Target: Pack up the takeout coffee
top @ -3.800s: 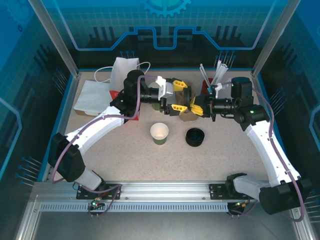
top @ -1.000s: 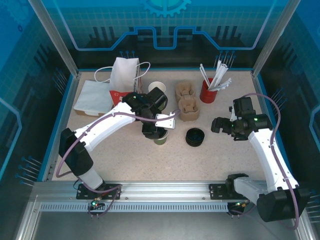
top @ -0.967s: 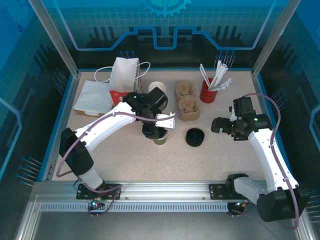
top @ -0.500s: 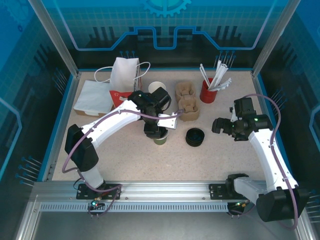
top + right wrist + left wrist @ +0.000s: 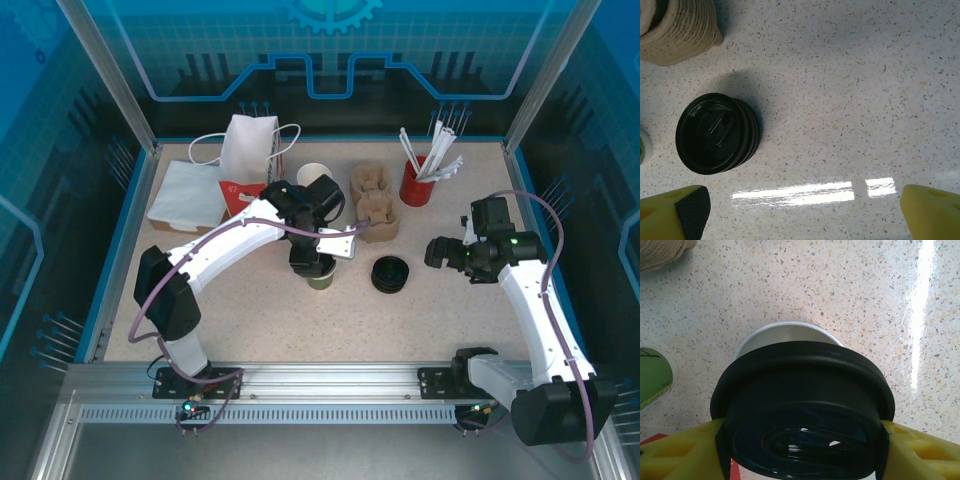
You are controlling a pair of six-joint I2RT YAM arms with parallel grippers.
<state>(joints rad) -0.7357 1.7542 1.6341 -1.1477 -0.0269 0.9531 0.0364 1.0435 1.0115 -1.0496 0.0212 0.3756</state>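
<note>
Top view: the left hand (image 5: 318,262) sits directly over the cup (image 5: 321,281). The right hand (image 5: 438,252) hangs to its right, past the lid stack (image 5: 391,274).

Left wrist: 2 yellow fingers (image 5: 675,455) clamp a lid (image 5: 802,405) over the cup's rim.

Right wrist: the right hand gapes wide, with the lid stack ahead-left on the table (image 5: 840,75).

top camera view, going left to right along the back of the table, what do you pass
flat white paper pile → upright white paper bag → open cream cup → brown pulp cup carriers → red pot of straws
</note>
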